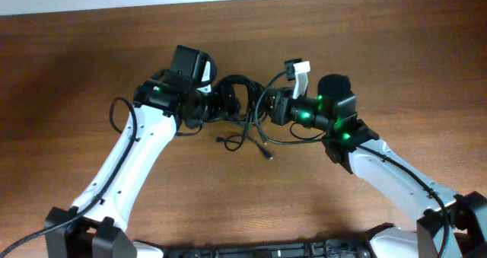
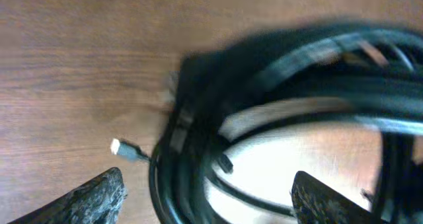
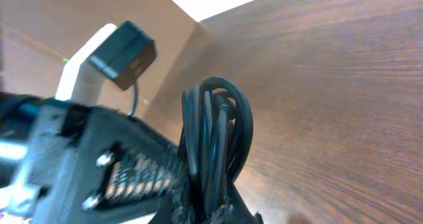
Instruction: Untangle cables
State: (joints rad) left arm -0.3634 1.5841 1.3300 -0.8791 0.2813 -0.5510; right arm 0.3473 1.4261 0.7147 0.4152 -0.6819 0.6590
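The cables [image 1: 237, 98] are a bundle of thin black cords in loops at the table's middle, with loose plug ends trailing toward the front [image 1: 268, 155]. My left gripper [image 1: 218, 104] is open at the bundle's left side. In the left wrist view the blurred cable loops [image 2: 277, 72] pass between its spread fingers [image 2: 208, 184], and a small light plug tip [image 2: 122, 148] lies on the wood. My right gripper [image 1: 268, 108] is at the bundle's right side. In the right wrist view it [image 3: 211, 201] is shut on several upright cable strands [image 3: 215, 131].
The brown wooden table [image 1: 91, 52] stretches on all sides of the bundle. The left arm's wrist camera on its white mount [image 3: 122, 52] shows close behind the gripped strands. Thicker arm wires [image 1: 122, 113] hang by the left arm.
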